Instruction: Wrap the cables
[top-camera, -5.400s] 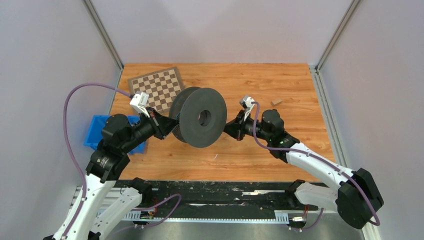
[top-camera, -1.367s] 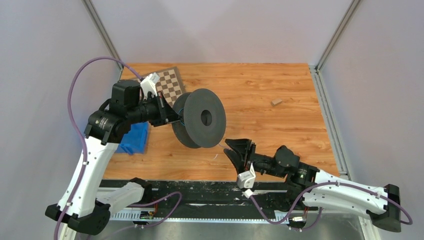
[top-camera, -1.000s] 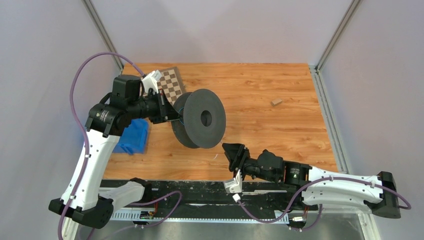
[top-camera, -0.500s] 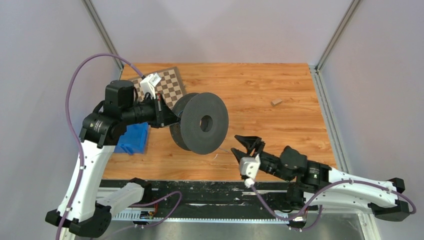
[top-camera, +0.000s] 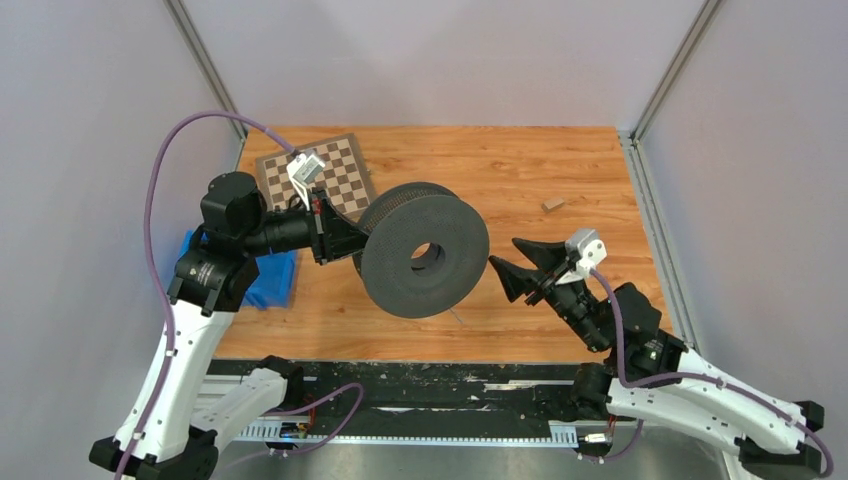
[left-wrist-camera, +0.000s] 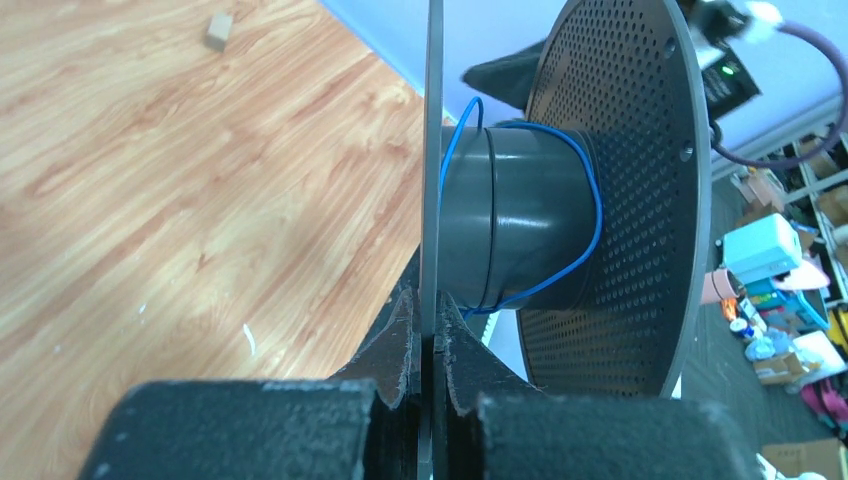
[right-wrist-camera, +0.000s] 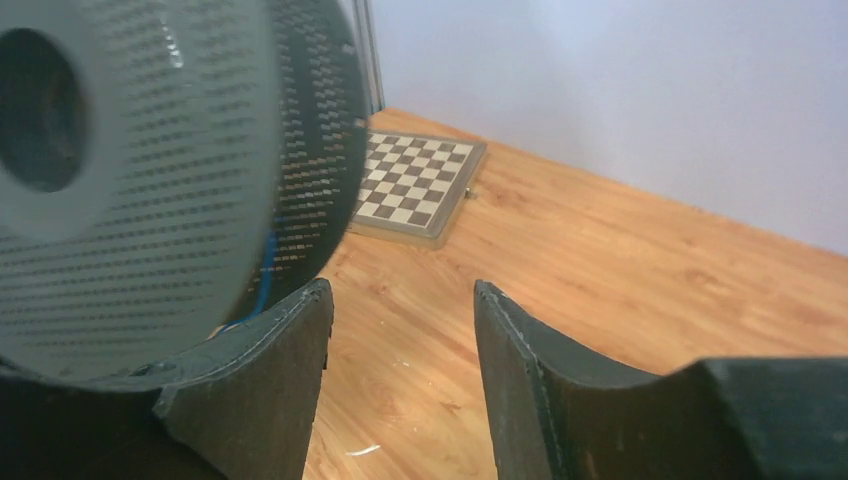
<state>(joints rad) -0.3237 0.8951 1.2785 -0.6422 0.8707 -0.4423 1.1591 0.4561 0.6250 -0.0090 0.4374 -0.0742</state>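
Wood-grain bench (top-camera: 560, 180) is sitting between pale grey walls. Dark grey two-disc spool (top-camera: 425, 257) is hanging in the air over the middle of the bench, with its holed face tilting toward the top camera. Left fingers (left-wrist-camera: 400, 345) are clenching the edge of one spool disc, pinching it thin between both pads. Thin blue cable (left-wrist-camera: 599, 205) is sitting on the spool's hub between the two discs, running loosely around it in a few slack turns, with one strand crossing up near the gripped disc. Cannot tell where the cable's ends are lying. Right fingers (top-camera: 510, 275) are standing released and spread apart, gripping nothing, just beside the spool's right rim and pointing at it; whether a tip is touching the rim is unclear. Chessboard (top-camera: 345, 170) is lying flat on the bench behind the spool to its left. Blue bin (top-camera: 272, 280) is showing left of the spool, partly under the left arm. Small wooden block (top-camera: 552, 204) is lying right of the spool, well apart from it.
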